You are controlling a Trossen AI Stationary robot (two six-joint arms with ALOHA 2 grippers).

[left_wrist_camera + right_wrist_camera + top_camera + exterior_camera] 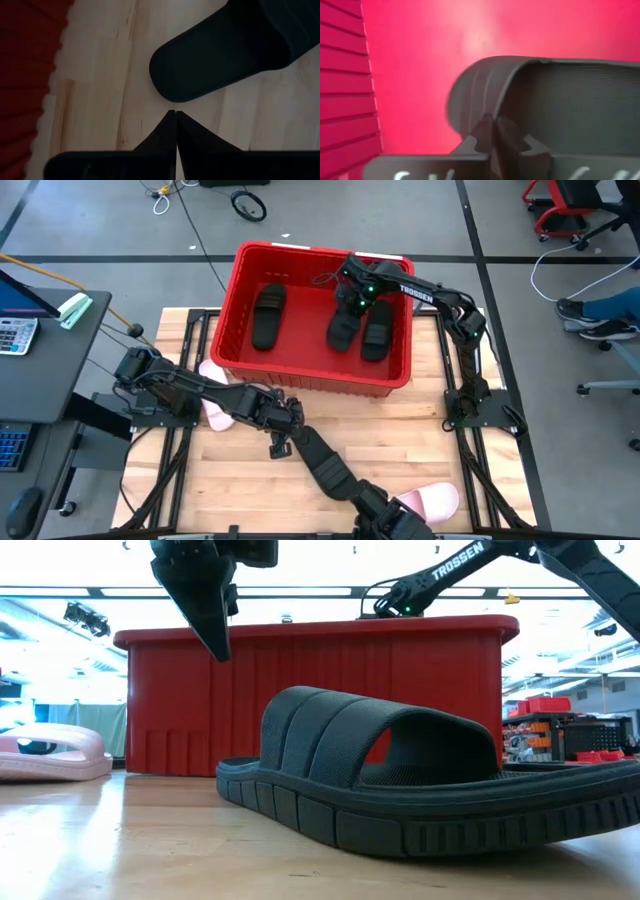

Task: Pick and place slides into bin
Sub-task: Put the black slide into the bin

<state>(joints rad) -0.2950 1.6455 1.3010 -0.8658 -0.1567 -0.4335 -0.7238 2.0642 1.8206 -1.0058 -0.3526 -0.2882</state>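
The red bin (pixel 230 330) stands at the table's far middle. A black slide (pixel 268 315) lies in its left half and another (pixel 378 332) in its right half. My right gripper (pixel 355 298) is inside the bin, shut on a third black slide (pixel 343 328). My left gripper (pixel 278 446) is shut and empty above the table, just beside the end of a fourth black slide (pixel 322 463), which lies sole down on the wood (pixel 220 50). One pink slide (pixel 213 412) lies partly under my left arm. Another pink slide (pixel 432 500) lies at the near edge. My right gripper pinches the edge of the black slide's strap (pixel 506 87) between its two fingers, coming from above and pointing down into the bin. The slide sits tilted below the gripper beside the neighbouring slide; whether its far end rests on the bin floor does not show.
The bin's ribbed near wall (pixel 300 700) rises behind the black slide (pixel 400 790) on the table. A side desk with a calculator (pixel 15 335) stands off the table's left. Cables lie on the floor beyond the bin.
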